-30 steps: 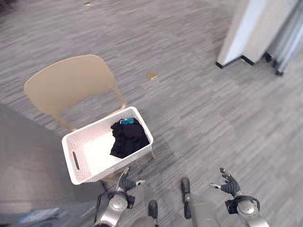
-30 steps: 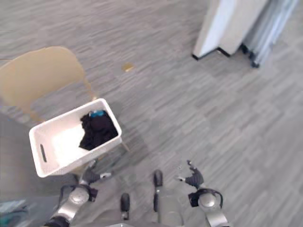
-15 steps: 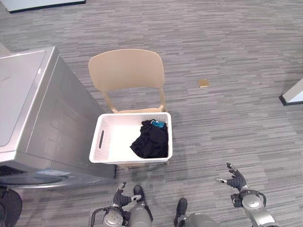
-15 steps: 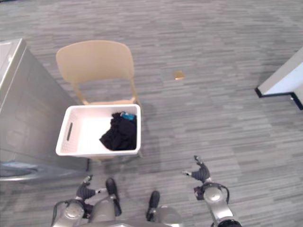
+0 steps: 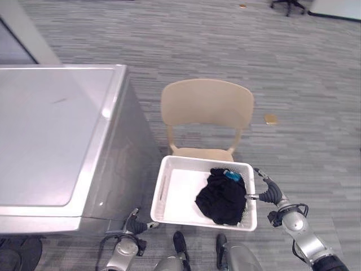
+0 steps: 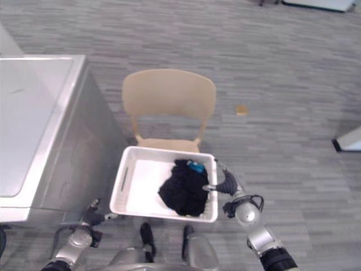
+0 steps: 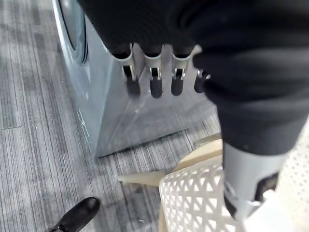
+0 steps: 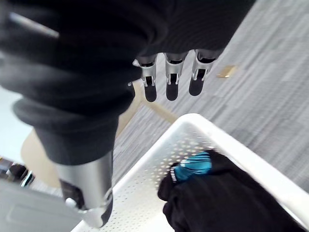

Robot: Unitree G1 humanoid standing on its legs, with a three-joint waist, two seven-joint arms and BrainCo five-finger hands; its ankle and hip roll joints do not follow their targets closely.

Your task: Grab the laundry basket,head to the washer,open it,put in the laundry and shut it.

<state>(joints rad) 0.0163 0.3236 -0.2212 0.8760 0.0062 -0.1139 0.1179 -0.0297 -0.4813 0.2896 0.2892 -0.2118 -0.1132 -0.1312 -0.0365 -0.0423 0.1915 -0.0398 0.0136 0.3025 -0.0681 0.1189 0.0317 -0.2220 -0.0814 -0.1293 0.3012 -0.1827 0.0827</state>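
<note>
A white laundry basket (image 5: pixel 179 192) sits on the seat of a beige chair (image 5: pixel 206 103). Inside it, toward the right, lie black clothes (image 5: pixel 221 199) with a teal item (image 5: pixel 230 175) at their far edge. The silver washer (image 5: pixel 53 130) stands right beside the chair's left. My right hand (image 5: pixel 271 193) is open beside the basket's right rim (image 8: pixel 159 150), its fingers (image 8: pixel 171 79) straight. My left hand (image 5: pixel 135 227) is open and low, near the basket's front left corner (image 7: pixel 193 203), its fingers (image 7: pixel 154 82) pointing at the washer's side (image 7: pixel 111 111).
A small tan object (image 5: pixel 271 119) lies on the grey carpet right of the chair. An office chair's base (image 5: pixel 287 5) shows at the far top. A pale panel (image 5: pixel 34 34) rises behind the washer.
The whole picture has shifted as the camera moved. My right hand has come up to the basket's right side. My left hand stays low by the basket's left front corner.
</note>
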